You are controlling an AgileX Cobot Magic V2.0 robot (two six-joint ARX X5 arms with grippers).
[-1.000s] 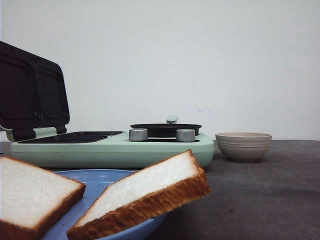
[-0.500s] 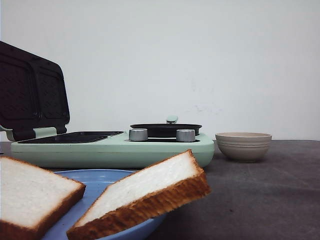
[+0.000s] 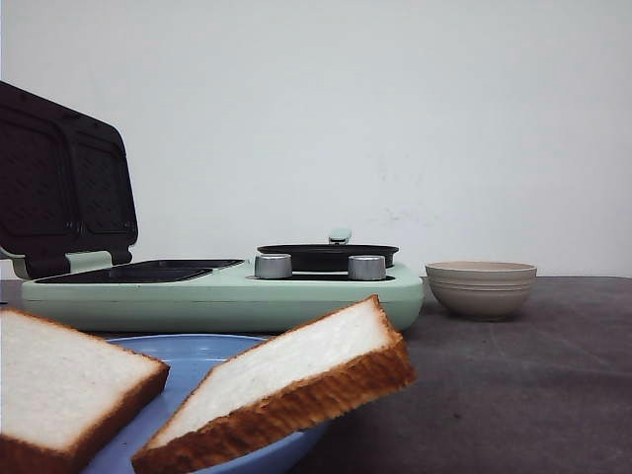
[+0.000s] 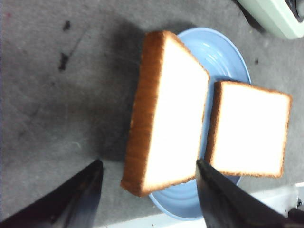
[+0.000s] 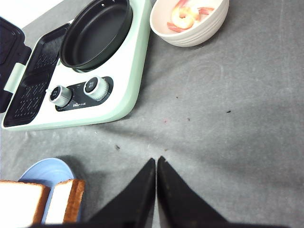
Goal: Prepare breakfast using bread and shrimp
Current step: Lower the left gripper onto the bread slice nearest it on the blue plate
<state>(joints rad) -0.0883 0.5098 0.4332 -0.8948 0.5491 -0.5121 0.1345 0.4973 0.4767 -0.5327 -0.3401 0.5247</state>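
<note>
We see two bread slices on the blue plate [image 3: 202, 357] at the near left of the grey table [image 3: 513, 385]. The left slice [image 3: 59, 380] lies near the plate's left side; the right slice [image 3: 286, 380] sits tilted, its raised end hanging past the plate's right rim. In the left wrist view both slices show white faces and brown crust, with the tilted one [image 4: 166, 116] overhanging the plate rim [image 4: 223, 52] and the other [image 4: 249, 128] just beside it, a thin gap of plate between them. Left gripper [image 4: 149, 190] hovers above the plate with its fingers [image 4: 78, 194] wide apart, nothing between them, clear of the bread. Right gripper [image 5: 156, 185] hangs over bare table to the right of the plate, jaws pressed together, holding nothing. Behind the plate stands the mint-green cooker [image 3: 222, 291]: lid [image 3: 64, 183] propped open at the left, dark grill plates [image 5: 35, 80] exposed, a round black pan [image 5: 97, 31] on its right half, two silver knobs [image 3: 273, 266] on the front. The beige ribbed bowl [image 3: 481, 288] sits on the table just right of the cooker, well apart from the plate. The shrimp [image 5: 187, 14] are in that bowl, pink-orange curled pieces visible only in the right wrist view; from the front the bowl wall hides them.
</note>
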